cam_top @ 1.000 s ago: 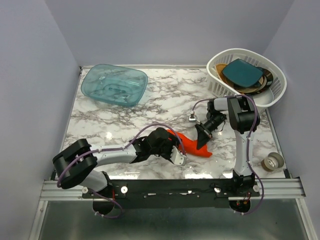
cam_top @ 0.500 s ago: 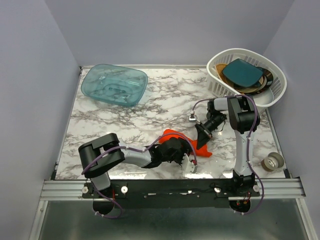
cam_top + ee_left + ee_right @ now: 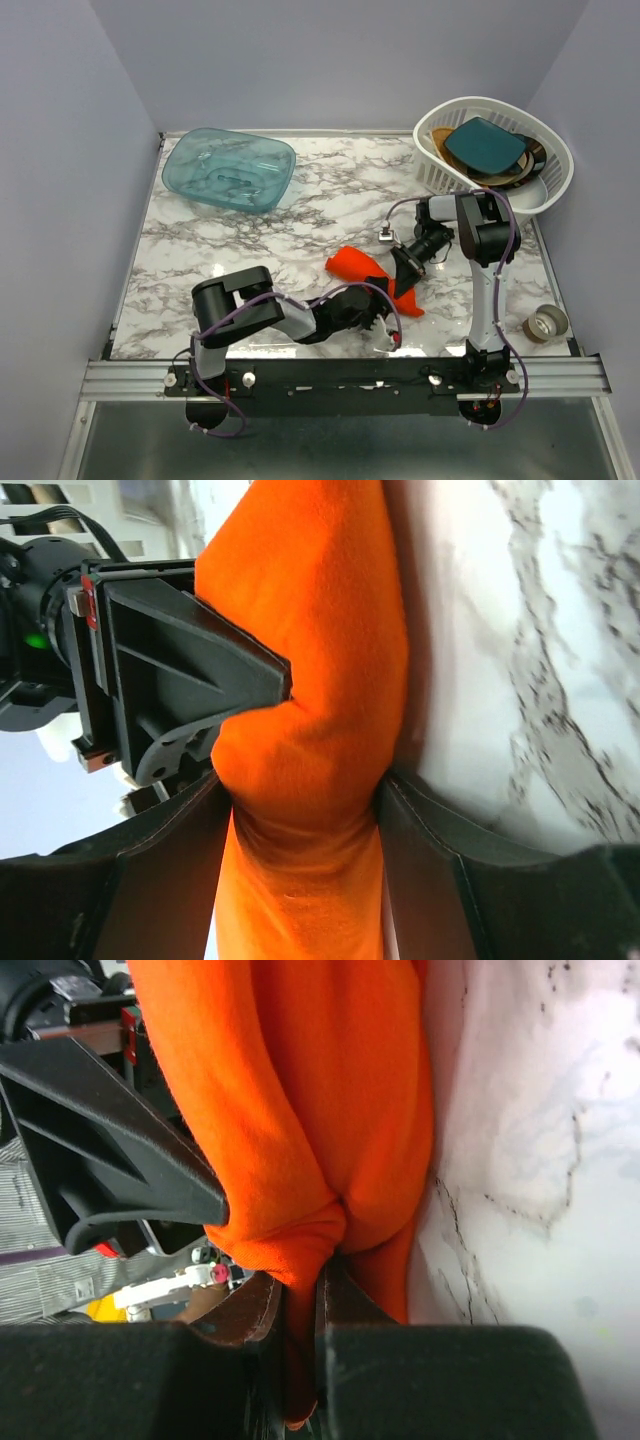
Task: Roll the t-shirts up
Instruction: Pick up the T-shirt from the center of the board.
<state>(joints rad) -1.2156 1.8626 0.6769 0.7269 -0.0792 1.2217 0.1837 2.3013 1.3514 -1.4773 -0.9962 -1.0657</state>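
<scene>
Top external view: a bunched orange-red t-shirt point(image 3: 352, 263) lies on the marble table point(image 3: 230, 240), with the left hand point(image 3: 300, 815) closing on its fabric and the right hand clamped on it.

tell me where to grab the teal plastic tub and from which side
Take the teal tub by its near long rim, coming straight down from above with one finger inside the wall and one outside. It looks to lie open side up, wide and shallow, so the thin wall is probably the only part a narrow gripper could span. That edge also faces the arms.
</scene>
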